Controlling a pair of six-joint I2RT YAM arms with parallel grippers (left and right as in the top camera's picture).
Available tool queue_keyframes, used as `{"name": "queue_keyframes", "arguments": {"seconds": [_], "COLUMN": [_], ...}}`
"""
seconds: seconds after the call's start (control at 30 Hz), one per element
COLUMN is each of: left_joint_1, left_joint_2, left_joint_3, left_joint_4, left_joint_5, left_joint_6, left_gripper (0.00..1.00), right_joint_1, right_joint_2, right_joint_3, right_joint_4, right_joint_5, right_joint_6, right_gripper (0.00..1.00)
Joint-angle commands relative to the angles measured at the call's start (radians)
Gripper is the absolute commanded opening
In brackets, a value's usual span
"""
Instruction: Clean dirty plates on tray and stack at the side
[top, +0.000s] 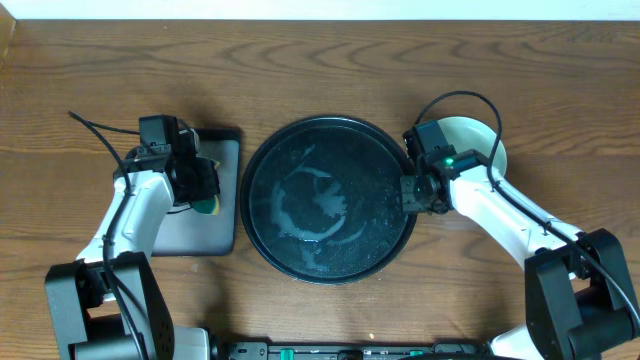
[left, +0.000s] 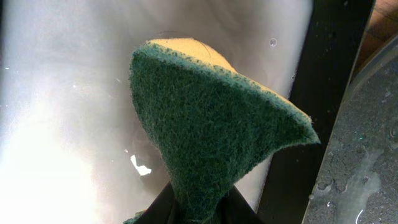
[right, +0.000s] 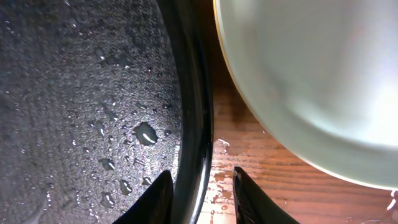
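The wooden table (top: 320, 70) bears the round black tray (top: 330, 200) at its middle, glossy and streaked with water. The plates (top: 480, 140) lie on the table just right of it, pale mint on top; their number cannot be told. A grey tray (top: 205, 235) sits left. Only the wrist views show the grips up close. The right gripper (right: 202, 171) stands spread astride the tray's beaded rim. The left gripper (left: 196, 214) pinches a green-and-yellow sponge (left: 205, 130) above the grey tray.
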Motion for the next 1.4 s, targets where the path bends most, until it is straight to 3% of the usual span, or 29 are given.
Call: {"name": "queue_keyframes", "arguments": {"seconds": [0.0, 0.13, 0.27, 0.43, 1.37], "left_joint_1": [-0.002, -0.002, -0.002, -0.002, -0.002], "left_joint_2": [0.002, 0.002, 0.002, 0.002, 0.002], "left_joint_3": [-0.014, -0.014, -0.014, -0.014, -0.014], "left_joint_4": [0.003, 0.003, 0.003, 0.003, 0.003], "left_joint_5": [-0.01, -0.014, -0.014, -0.014, -0.014], "left_joint_6": [0.014, 0.014, 0.014, 0.014, 0.014], "left_gripper": [0.17, 0.17, 0.17, 0.17, 0.17], "right_joint_1": [0.002, 0.003, 0.003, 0.003, 0.005], "right_joint_2": [0.013, 0.013, 0.013, 0.013, 0.013], "right_joint_3": [-0.028, -0.067, -0.08, -0.084, -0.084], "right_joint_4": [0.021, 0.09, 0.117, 0.121, 0.128], "right_joint_5": [0.014, 0.0, -0.017, -0.02, -0.174], "right_joint_6": [0.023, 0.03, 0.03, 0.03, -0.025], "right_gripper": [0.3, 0.27, 0.12, 0.01, 0.08]}}
